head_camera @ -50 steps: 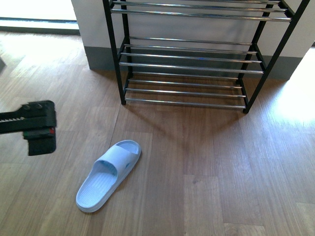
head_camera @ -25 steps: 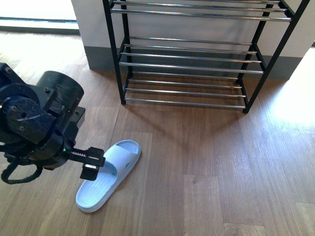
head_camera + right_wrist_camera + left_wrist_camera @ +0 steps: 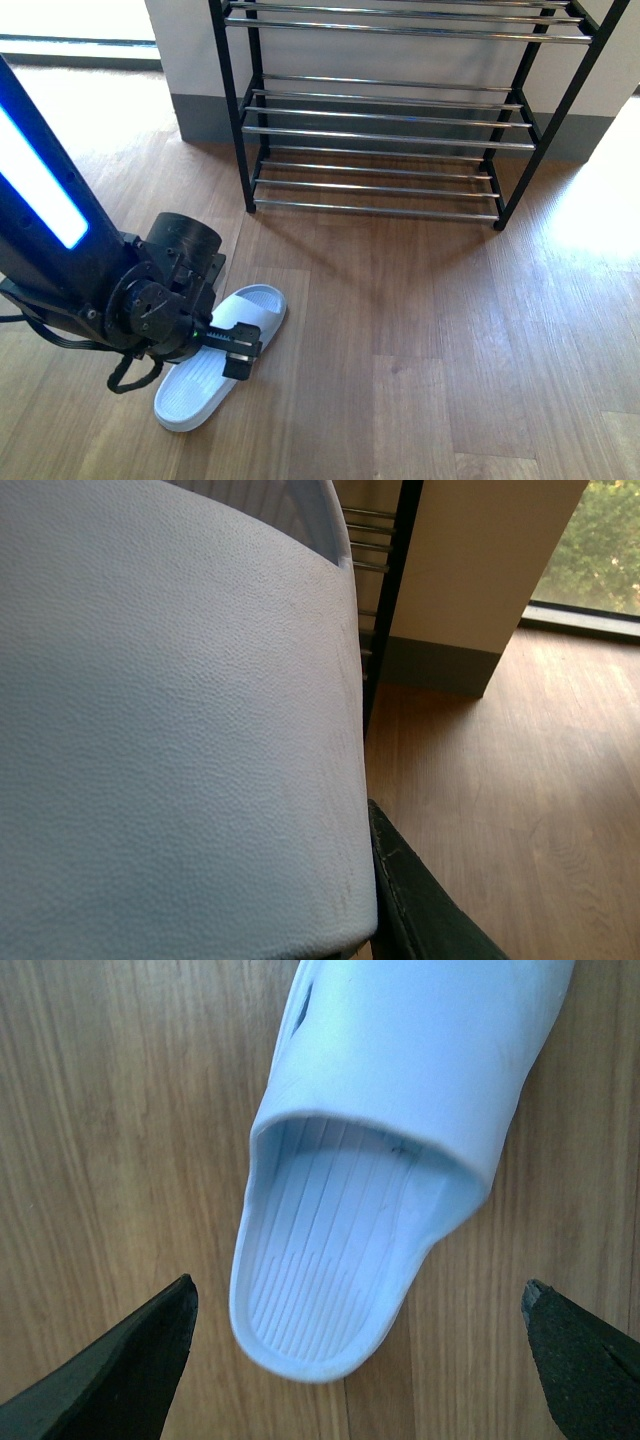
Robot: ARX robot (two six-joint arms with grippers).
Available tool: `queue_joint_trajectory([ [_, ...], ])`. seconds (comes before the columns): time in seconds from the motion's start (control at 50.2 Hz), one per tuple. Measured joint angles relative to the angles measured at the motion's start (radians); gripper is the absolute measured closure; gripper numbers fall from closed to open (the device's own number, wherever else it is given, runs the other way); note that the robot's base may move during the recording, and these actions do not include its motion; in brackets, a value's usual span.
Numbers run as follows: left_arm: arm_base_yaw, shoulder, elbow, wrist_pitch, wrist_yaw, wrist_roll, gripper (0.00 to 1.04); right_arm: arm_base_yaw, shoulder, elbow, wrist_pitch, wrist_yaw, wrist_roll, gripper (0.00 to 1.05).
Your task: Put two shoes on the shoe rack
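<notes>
Spread wide, the left gripper hovered over the heel of the pale blue rubber slide sandal lying lengthwise between its jaws on the wooden floor before the black-framed shoe rack, while the right gripper clutched a matching sandal.

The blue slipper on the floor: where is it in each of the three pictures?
Front view: the sandal lies lower left on the wooden floor, partly under the left arm.
Left wrist view: the sandal fills the centre, between the open left fingers.
Right wrist view: probably not in it; the pale blue surface close up looks like a second sandal.
Shared landmark: the wooden floor, in all three.
</notes>
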Motion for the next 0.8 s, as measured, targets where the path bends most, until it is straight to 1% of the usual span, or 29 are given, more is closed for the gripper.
queue_joint_trajectory([
  [0.338,-0.024,0.12,0.106,0.024,0.022,0.0,0.09,0.0,0.0,0.0,0.0,0.0,0.0,1.03],
  [0.458,-0.042,0.158,0.134,0.064,0.045,-0.001,0.09,0.0,0.0,0.0,0.0,0.0,0.0,1.03],
  [0.657,-0.071,0.215,0.211,0.114,0.039,0.0,0.09,0.0,0.0,0.0,0.0,0.0,0.0,1.03],
  [0.796,-0.079,0.241,0.246,0.12,0.039,-0.005,0.09,0.0,0.0,0.0,0.0,0.0,0.0,1.03],
])
